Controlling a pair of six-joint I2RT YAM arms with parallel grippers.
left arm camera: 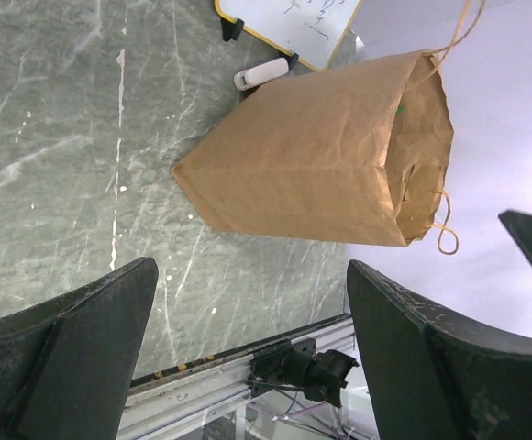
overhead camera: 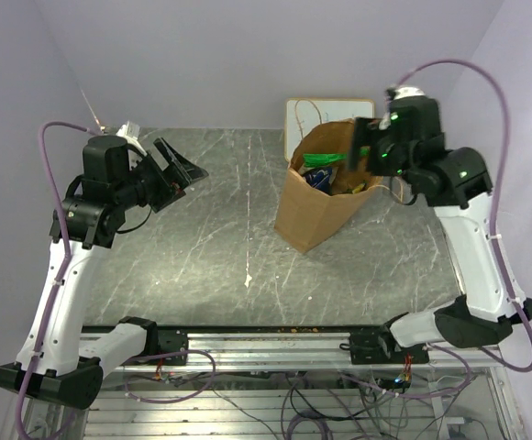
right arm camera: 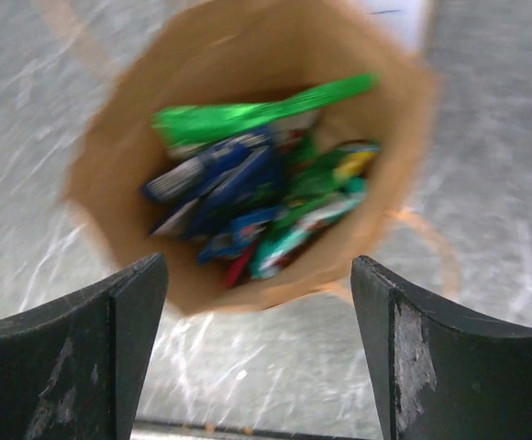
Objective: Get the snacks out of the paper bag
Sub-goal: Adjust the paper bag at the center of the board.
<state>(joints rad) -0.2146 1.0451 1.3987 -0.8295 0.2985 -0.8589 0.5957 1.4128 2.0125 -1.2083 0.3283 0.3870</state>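
The paper bag (overhead camera: 314, 206) is being observed standing upright near the far edge of the table (overhead camera: 202, 238), right of centre, mouth open. The snacks (right arm camera: 248, 197) are being kept inside it, packed on edge. The right arm's fingers (right arm camera: 83, 357) are being held apart above the mouth, empty. The left arm's fingers (left arm camera: 73, 357) are also being held apart, well clear, toward the far left corner. The packets are being judged light, glossy, slippery and crushable. The protruding top seam of the green packet (right arm camera: 248, 115) is being favoured as the pinch point.
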